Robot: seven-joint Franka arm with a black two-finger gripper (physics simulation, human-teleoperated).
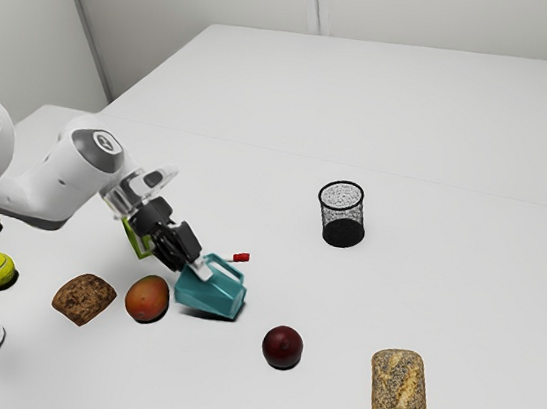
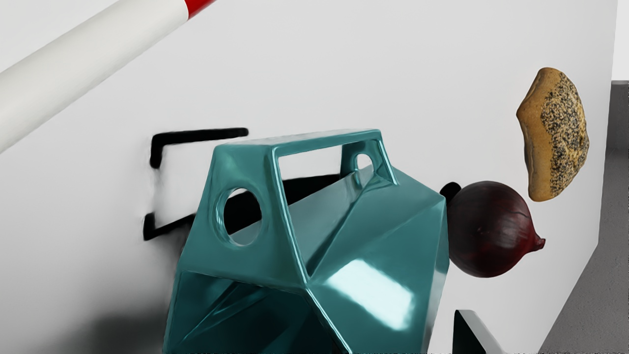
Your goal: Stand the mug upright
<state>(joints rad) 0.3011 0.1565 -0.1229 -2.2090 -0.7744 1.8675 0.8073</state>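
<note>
The teal, faceted mug (image 1: 211, 295) lies on its side on the table, its handle on the side toward the wire bin. My gripper (image 1: 197, 267) is at the mug's arm-side end, close against it. In the wrist view the mug (image 2: 373, 255) has its dark opening facing my hand and its angular handle clear of the tabletop. My gripper (image 2: 334, 344) is open there: one fingertip (image 2: 476, 334) stands beside the mug with a gap between them, and the other is hidden.
A red-tipped white marker (image 2: 98, 64) lies near the handle side. A dark onion (image 1: 282, 347) and seeded bread (image 1: 399, 386) lie toward the exterior view's right. A mango (image 1: 147, 299) sits close to the mug. Behind stands a black wire bin (image 1: 344, 216); a green object (image 1: 136, 238) is beneath the hand.
</note>
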